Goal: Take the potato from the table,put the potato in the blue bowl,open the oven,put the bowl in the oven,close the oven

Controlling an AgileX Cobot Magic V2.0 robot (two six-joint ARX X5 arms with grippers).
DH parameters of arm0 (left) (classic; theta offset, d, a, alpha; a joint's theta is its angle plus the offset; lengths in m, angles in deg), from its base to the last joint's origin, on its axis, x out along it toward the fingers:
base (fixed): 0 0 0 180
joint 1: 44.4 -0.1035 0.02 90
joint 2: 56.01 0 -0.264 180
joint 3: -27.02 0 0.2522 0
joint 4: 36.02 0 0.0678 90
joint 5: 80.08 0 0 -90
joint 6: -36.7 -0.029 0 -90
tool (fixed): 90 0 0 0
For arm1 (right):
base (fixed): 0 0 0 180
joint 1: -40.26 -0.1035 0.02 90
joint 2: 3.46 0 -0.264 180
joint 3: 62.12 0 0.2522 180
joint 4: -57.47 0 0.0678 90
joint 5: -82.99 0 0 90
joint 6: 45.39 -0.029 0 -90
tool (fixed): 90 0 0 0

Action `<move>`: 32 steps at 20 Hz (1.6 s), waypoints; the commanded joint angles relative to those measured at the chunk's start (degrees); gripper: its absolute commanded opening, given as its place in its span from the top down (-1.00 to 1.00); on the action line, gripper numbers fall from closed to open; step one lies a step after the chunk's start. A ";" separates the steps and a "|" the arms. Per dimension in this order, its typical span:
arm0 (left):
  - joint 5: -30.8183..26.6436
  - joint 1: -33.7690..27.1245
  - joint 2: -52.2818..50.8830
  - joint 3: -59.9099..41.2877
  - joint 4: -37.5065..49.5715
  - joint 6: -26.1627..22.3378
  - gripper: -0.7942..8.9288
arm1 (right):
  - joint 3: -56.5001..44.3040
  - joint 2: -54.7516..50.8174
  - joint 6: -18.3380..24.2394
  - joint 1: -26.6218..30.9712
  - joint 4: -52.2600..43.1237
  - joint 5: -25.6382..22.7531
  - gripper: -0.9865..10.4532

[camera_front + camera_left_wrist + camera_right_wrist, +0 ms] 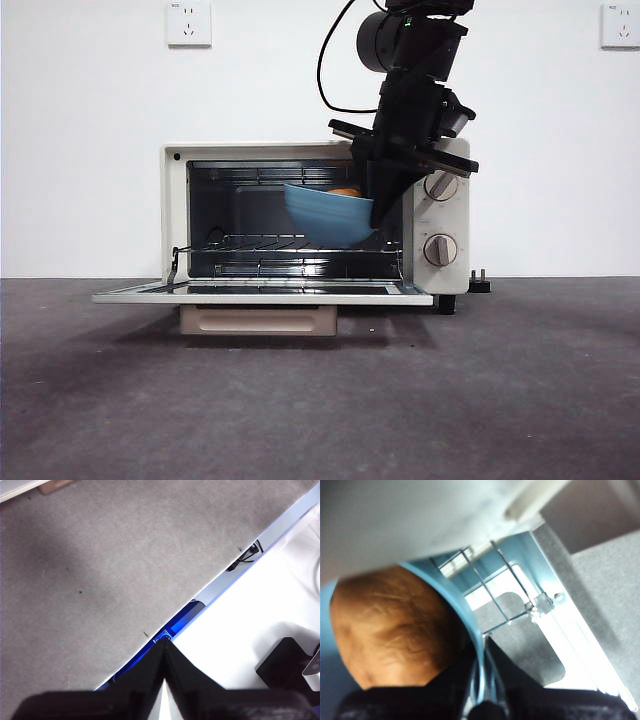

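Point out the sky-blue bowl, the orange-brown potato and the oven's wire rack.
Sky-blue bowl (325,220): front view, outer wall.
Orange-brown potato (390,625): right wrist view, middle of skin.
Wire rack (260,242): front view, front bars.

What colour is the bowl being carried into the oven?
Sky blue: the round, deep blue bowl shows best in the front view, held at its rim by the right gripper.

Oven (300,215) sat on the table (320,400) with door dropped flat, while the right gripper (385,205) came down from above, clamped on the rim of the tilted blue bowl (328,215) inside the cavity above the wire rack (290,243), potato (344,192) just showing.
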State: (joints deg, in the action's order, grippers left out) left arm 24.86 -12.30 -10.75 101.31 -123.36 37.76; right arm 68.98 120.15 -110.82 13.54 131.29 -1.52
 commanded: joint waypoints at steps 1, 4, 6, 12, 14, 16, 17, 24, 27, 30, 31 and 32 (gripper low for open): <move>0.02 0.20 -0.15 -0.26 0.52 -1.07 0.85 | 0.13 1.05 -0.59 -0.20 -0.26 -0.13 0.82; 0.02 0.20 -0.15 -0.26 0.52 -1.07 0.85 | 0.13 1.05 -0.55 -0.20 -0.94 -0.09 0.71; 0.02 0.20 -0.15 -0.26 0.48 -1.07 0.85 | 0.13 1.05 -0.17 -0.20 -2.14 0.11 0.51; 0.02 0.20 -0.15 -0.26 0.48 -1.11 0.85 | 0.17 0.61 -0.17 -0.26 -2.38 0.24 0.49; 0.02 0.20 -0.15 -0.26 0.50 -1.18 0.85 | 0.70 0.24 -0.09 -0.26 -2.32 0.26 0.49; 0.02 0.20 -0.15 -0.26 0.50 -1.27 0.85 | 1.95 -0.15 0.72 -0.26 -1.66 -0.24 0.49; 0.02 0.20 -0.15 -0.26 0.52 -1.29 0.85 | 2.80 -0.33 1.11 -0.26 -1.38 -0.55 0.49; 0.02 0.20 -0.15 -0.26 0.59 -1.29 0.85 | 11.96 -0.63 7.61 -0.26 6.56 -2.75 0.49; 0.02 0.20 -0.15 -0.26 0.57 -1.27 0.85 | 18.75 -0.63 16.17 -0.26 9.44 -3.02 0.50; 0.00 0.20 -0.13 -0.26 1.46 -1.22 0.85 | 28.81 -0.63 30.40 -0.44 16.31 -5.40 0.50; -0.02 0.20 -0.09 -0.26 2.56 -1.20 0.85 | 32.41 -0.63 35.71 -1.07 18.80 -8.26 0.50; -0.02 0.15 -0.04 -0.26 3.96 -1.18 0.85 | 33.64 -1.53 41.83 -1.64 18.84 -7.82 0.50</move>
State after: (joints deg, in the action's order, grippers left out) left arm 24.86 -12.30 -10.73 101.31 -119.74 37.17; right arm 102.46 119.02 -78.01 12.44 148.82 -8.97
